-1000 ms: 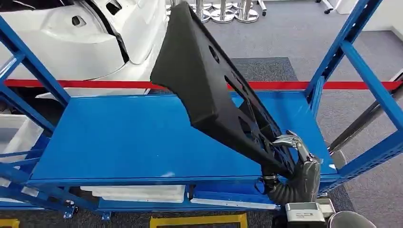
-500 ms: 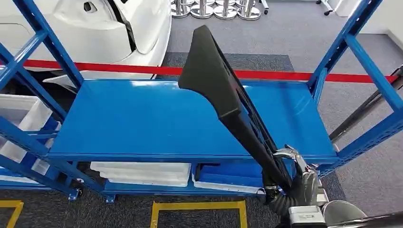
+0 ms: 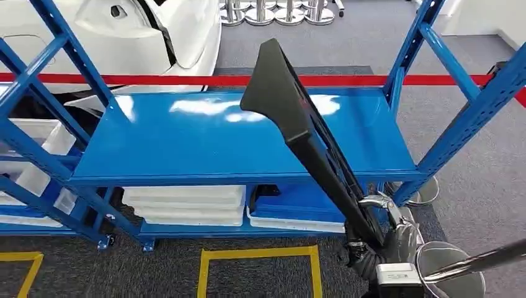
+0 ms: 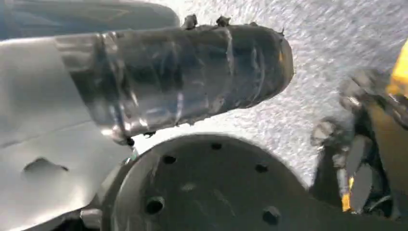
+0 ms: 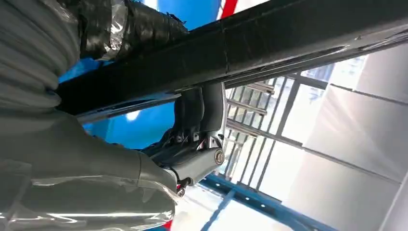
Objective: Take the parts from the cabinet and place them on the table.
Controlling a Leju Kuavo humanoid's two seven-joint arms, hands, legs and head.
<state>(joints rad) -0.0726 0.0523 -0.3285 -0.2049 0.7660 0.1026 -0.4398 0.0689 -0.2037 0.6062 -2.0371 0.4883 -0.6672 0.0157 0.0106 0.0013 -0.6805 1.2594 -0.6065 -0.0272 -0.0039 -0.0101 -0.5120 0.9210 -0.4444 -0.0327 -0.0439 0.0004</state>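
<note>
In the head view, the right robot hand (image 3: 386,233) grips the narrow lower end of a long black part (image 3: 298,127), which slants up over the blue cabinet shelf (image 3: 186,143) without touching it; white trays (image 3: 186,205) sit on the level below. In the left wrist view, the left robot hand (image 4: 183,82) hangs over grey carpet (image 4: 346,33), and I cannot tell whether it is clenched. In the right wrist view, dark fingers (image 5: 199,108) wrap the black part's bar.

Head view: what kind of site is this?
Probably an indoor demo or lab area set up with car parts. Cues: a white car body behind a red barrier tape, blue steel racking with white trays below, yellow floor markings.
</note>
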